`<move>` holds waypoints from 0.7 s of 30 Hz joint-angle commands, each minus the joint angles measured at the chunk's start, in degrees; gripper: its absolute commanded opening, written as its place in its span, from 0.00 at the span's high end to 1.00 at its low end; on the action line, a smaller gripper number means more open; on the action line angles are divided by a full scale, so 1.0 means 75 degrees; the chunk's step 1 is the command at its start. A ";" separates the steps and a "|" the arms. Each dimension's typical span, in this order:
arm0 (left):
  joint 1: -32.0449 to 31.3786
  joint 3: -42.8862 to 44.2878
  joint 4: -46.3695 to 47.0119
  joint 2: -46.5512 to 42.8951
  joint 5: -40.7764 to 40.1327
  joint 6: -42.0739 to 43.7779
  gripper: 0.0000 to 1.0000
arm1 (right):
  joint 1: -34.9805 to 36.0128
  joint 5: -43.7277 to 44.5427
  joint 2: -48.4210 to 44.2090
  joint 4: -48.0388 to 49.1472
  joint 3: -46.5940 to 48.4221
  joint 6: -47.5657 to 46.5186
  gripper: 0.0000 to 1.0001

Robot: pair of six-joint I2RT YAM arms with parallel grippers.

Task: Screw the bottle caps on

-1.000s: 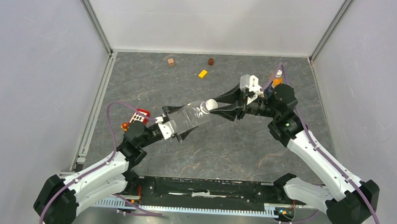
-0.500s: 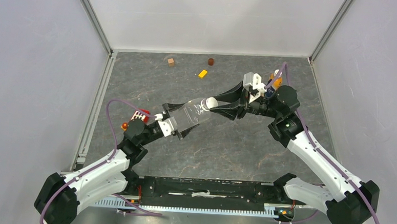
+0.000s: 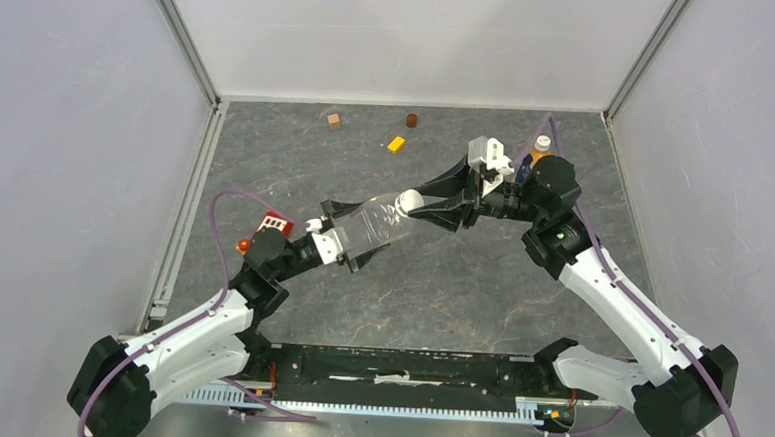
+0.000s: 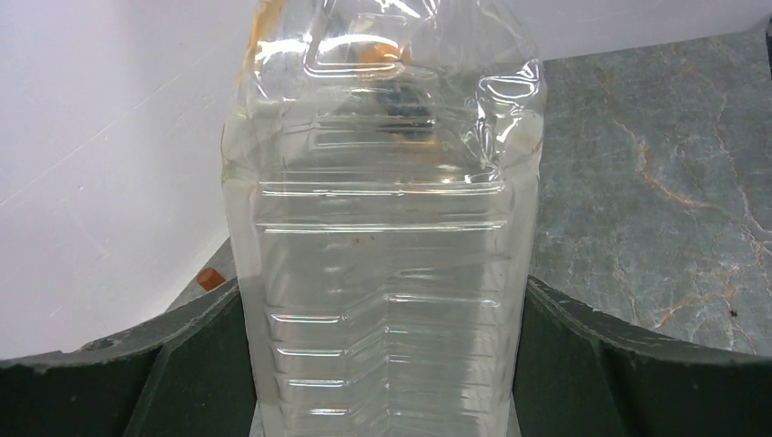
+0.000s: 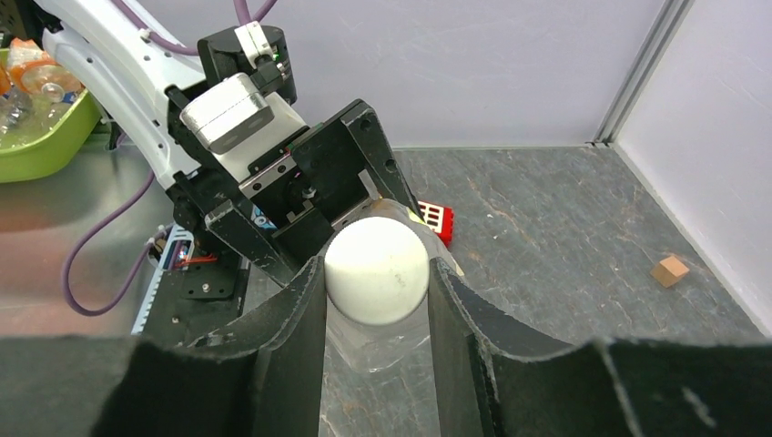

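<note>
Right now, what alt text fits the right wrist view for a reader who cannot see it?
The right pincer grips a white cap seated on the mouth of a clear bottle, which the left pincer holds from the far end. A small brown block lies on the grey table.

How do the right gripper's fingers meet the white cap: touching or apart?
Touching. Right wrist view: the right gripper pinches the white cap, both fingers against its sides.
</note>
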 commanded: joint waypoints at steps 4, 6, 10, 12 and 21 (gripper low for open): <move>-0.0036 0.0495 0.0279 -0.0066 0.0342 0.0053 0.67 | 0.0015 -0.0276 0.0312 -0.1394 0.0526 -0.1026 0.99; -0.0036 0.0516 0.0292 -0.0074 0.0355 0.0044 0.67 | 0.0021 -0.0285 0.0352 -0.1531 0.0552 -0.1157 0.99; -0.0036 0.0404 0.0577 -0.0113 0.0151 0.0061 0.67 | 0.0011 -0.0282 0.0386 -0.1585 0.0530 -0.1164 0.98; -0.0040 0.0346 0.0706 -0.0132 0.0025 0.0085 0.67 | -0.0002 -0.0154 0.0372 -0.1596 0.0509 -0.1138 0.98; -0.0037 0.0308 0.0626 -0.0150 -0.0161 0.0753 0.67 | -0.0085 0.0277 0.0629 -0.1608 0.0780 -0.0099 0.94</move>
